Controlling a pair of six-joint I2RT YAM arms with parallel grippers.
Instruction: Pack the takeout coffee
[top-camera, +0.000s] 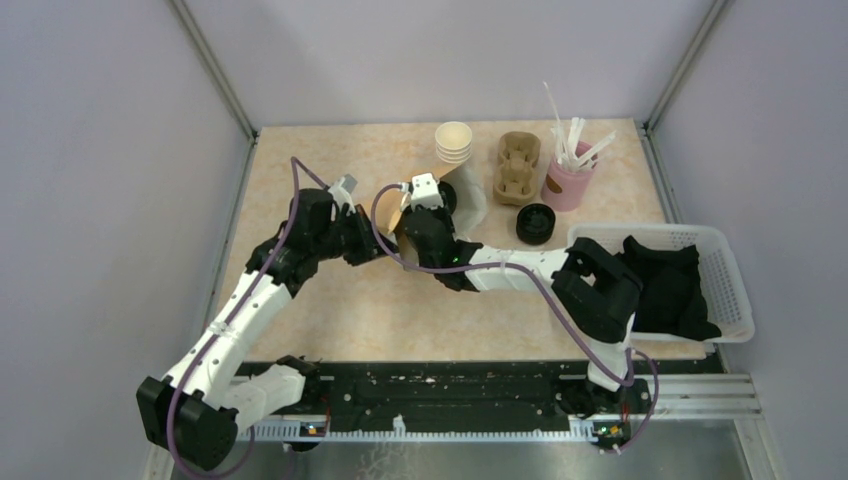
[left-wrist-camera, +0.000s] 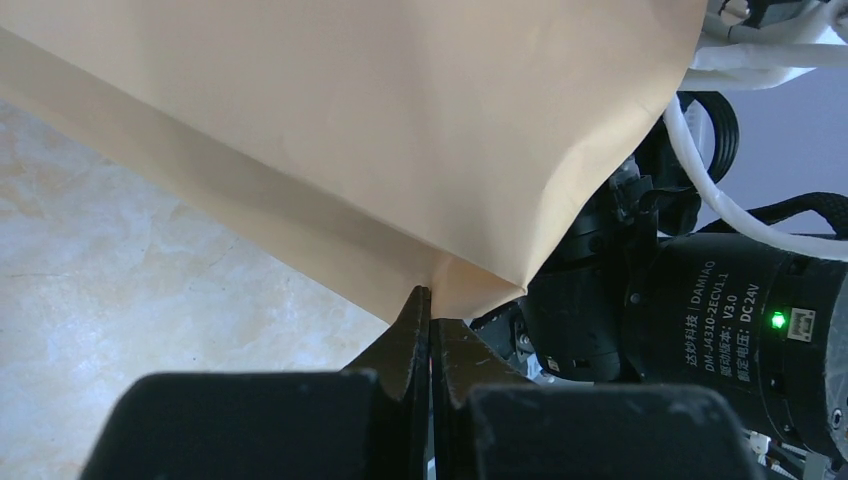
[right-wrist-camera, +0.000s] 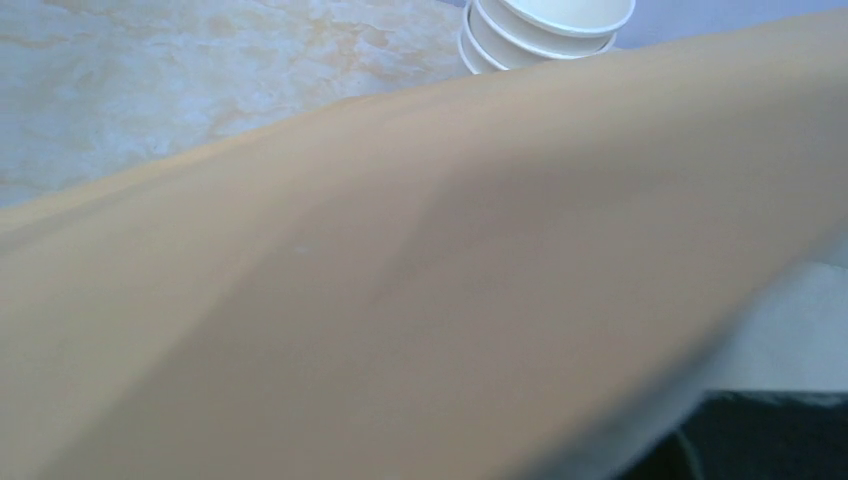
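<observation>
Left hand (left-wrist-camera: 430, 300) pinched tight on corner fold of brown paper bag (left-wrist-camera: 350, 130), bag held above tabletop (top-camera: 330, 330). Right hand (top-camera: 425, 205) at bag mouth, fingers hidden by paper, can't tell if apart or clamped. Takeout coffee (top-camera: 447, 197): only dark lid shows, at bag mouth just beside right hand. Stack of lidless cups (top-camera: 453, 141) behind bag.

The paper bag (left-wrist-camera: 350, 130) sits mid-table before me, the stack of cups (top-camera: 453, 142) just behind it, the cup carrier (top-camera: 518, 168) right of those, the stirrer holder (top-camera: 568, 187) right again, the lids (top-camera: 535, 223) before the carrier, a cloth (top-camera: 670, 285) in the basket (top-camera: 738, 292) far right.
</observation>
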